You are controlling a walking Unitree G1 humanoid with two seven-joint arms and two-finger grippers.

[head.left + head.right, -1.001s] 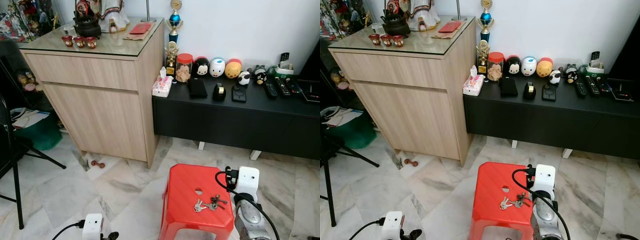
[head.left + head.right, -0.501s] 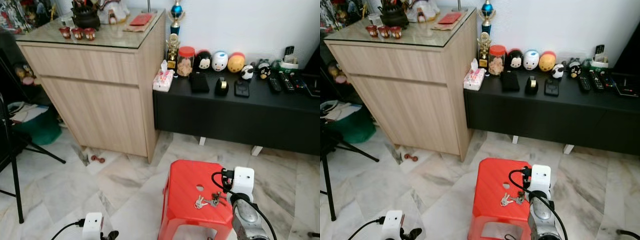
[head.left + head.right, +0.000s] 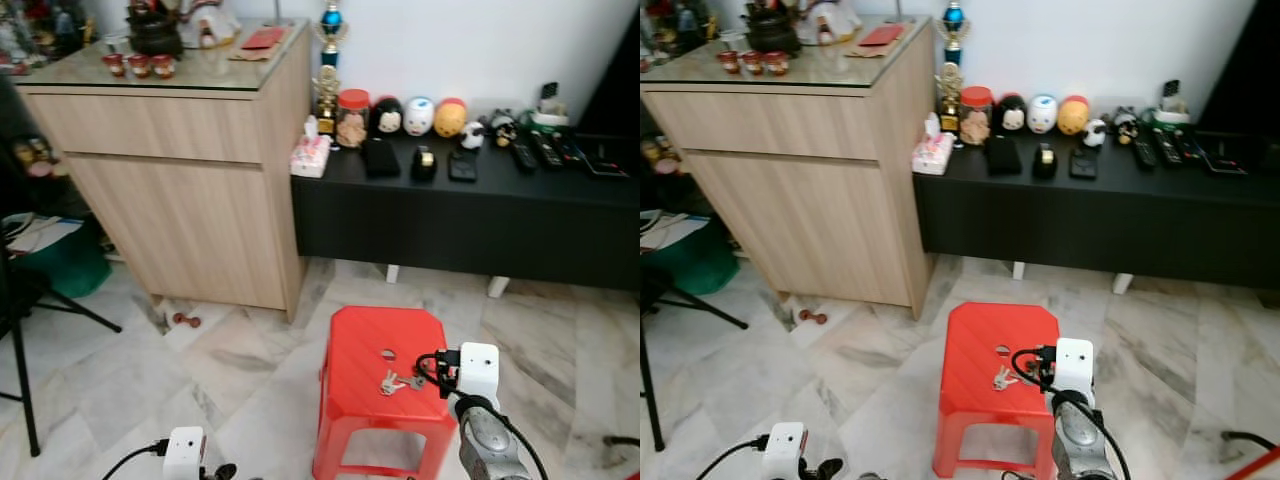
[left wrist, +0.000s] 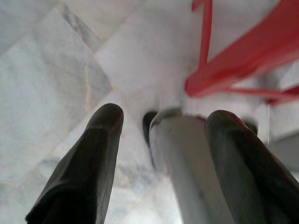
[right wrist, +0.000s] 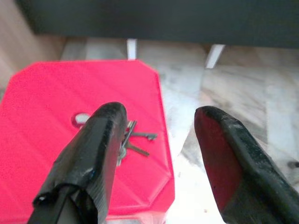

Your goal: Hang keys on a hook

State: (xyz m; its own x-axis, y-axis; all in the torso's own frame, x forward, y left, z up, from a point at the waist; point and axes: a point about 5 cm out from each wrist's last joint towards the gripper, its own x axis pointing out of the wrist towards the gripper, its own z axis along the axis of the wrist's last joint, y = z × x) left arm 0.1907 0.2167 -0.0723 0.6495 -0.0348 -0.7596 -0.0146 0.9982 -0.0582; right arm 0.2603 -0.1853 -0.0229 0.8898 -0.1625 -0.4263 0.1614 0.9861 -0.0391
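Currently, keys are seen lying on the red stool; right hand is held spread above them, left hand spread well above the floor.

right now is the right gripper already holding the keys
No, the keys lie flat on the red stool, and the right gripper is open above them.

The right arm is a rounded silver tube ending in a white boxy wrist block, with a black cable looping from its side. The left arm carries a similar white block with a black cable. Both jaws have long, glossy black, tapering fingers, rounded at the tips.
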